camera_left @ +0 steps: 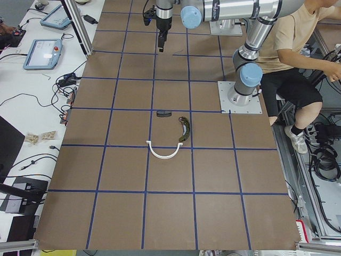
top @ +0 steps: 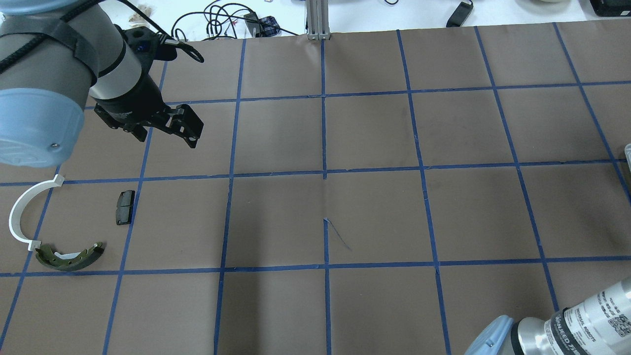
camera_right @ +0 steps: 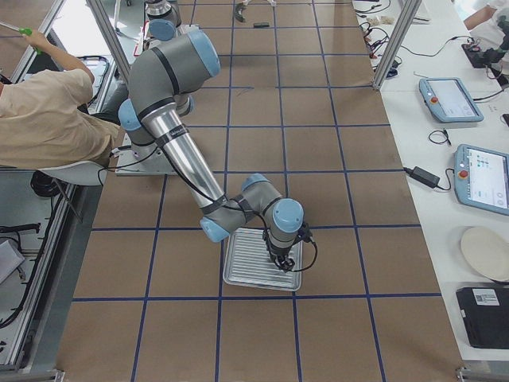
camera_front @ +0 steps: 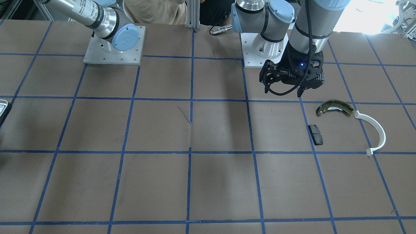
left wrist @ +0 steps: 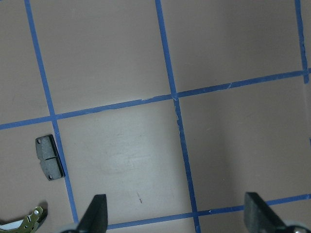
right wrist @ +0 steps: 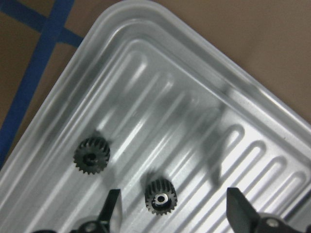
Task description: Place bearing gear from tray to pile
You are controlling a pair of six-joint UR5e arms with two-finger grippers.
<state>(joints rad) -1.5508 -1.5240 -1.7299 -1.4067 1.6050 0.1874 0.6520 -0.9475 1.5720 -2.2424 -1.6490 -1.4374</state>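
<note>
Two small dark gears lie in the ribbed silvery tray: one with a shiny centre, one darker. My right gripper is open just above the tray, and the shiny-centred gear lies between its fingers, nearer the left one. The exterior right view shows this gripper over the tray. The pile is an olive brake shoe, a white arc and a dark pad. My left gripper hangs open and empty above the table beside the pile.
The brown table has a blue tape grid. In the front view the tray shows only as a sliver at the left edge. Both arm bases stand at the robot's side. A seated person is behind the bases. The left wrist view shows the pad.
</note>
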